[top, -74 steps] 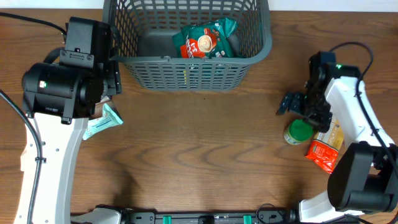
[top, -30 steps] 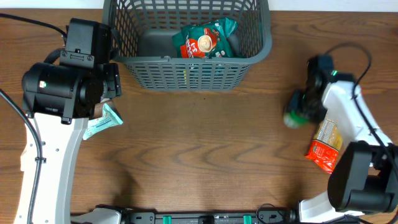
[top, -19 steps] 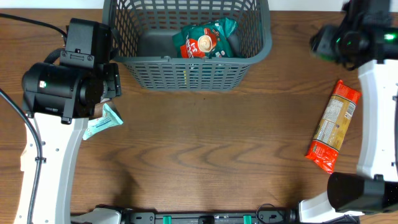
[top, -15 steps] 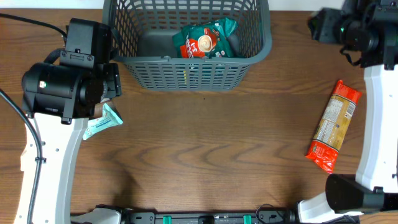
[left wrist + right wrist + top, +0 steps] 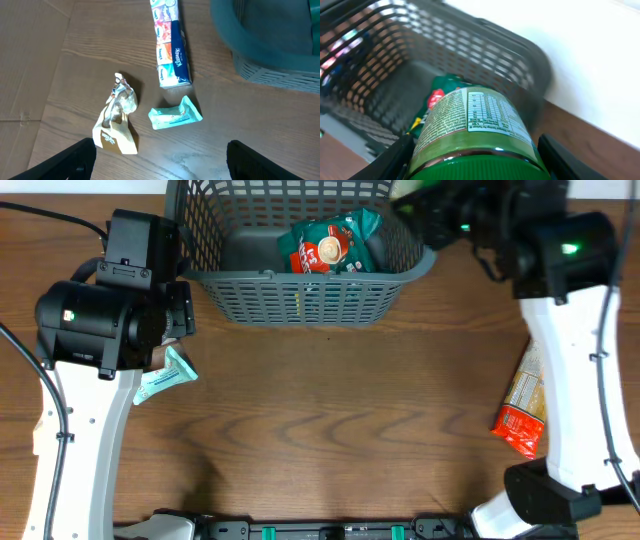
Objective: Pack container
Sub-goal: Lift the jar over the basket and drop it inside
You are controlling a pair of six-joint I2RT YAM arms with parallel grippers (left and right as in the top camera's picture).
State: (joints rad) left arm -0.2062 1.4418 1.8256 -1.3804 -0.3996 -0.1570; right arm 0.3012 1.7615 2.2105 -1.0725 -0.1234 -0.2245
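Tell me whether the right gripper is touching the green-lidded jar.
Touching. The right wrist view shows the jar pressed between both fingers of the right gripper, held up over the basket.

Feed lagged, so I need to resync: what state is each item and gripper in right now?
container: upright, one packet inside.
snack packet: lying in the container.
jar: lifted, held above the container's right rim.
right gripper: shut on the jar.
left gripper: open, empty.
tissue pack: flat on table.
teal packet: on table.
tan packet: crumpled, on table.
orange packet: on table, partly hidden.
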